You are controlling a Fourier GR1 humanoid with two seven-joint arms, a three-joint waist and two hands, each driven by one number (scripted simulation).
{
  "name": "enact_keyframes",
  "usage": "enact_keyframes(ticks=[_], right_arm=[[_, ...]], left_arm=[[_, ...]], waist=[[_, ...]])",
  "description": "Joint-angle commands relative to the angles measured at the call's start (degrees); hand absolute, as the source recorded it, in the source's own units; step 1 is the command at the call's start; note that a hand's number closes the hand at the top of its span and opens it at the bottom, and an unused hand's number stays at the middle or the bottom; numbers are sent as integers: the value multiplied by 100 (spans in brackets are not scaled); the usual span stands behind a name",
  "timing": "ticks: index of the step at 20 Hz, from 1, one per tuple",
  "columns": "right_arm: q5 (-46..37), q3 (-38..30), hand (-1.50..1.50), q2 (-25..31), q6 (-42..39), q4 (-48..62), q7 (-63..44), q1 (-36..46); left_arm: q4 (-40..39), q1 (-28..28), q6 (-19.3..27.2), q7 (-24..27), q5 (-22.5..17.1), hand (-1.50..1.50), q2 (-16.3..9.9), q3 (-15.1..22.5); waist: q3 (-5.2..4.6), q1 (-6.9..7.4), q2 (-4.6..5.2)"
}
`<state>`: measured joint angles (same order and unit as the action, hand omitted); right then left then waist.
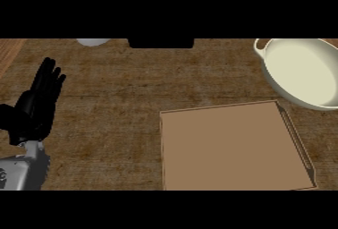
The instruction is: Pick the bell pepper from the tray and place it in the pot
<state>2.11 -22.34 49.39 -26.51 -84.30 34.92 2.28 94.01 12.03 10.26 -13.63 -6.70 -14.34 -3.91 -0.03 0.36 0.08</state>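
Observation:
A flat brown tray [231, 147] lies on the counter at the lower right, and nothing shows on its surface. The cream pot [303, 71] stands at the upper right, its inside bare, partly cut off by the view's right edge. No bell pepper is visible anywhere. My left hand [36, 107] rests at the left side of the view, fingers straight and pointing up, well away from the tray. My right hand does not show in the view.
A pale rounded object [92, 42] and a dark block [161, 43] sit at the far edge of the brown counter. A wooden strip [8, 53] runs along the upper left corner.

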Motion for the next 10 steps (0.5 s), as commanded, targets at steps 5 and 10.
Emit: enact_keyframes(ticks=[5, 10], right_arm=[[-267, 488, 150, 154, -353, 2149, -301, 1979], [-631, 751, 150, -393, -124, 3436, 263, 2577]], left_arm=[[-63, 70, -119, 31, 107, 0, 24, 17], [-257, 356, -146, 16, 7, 0, 86, -60]], waist=[[6, 105, 24], [13, 142, 55]])
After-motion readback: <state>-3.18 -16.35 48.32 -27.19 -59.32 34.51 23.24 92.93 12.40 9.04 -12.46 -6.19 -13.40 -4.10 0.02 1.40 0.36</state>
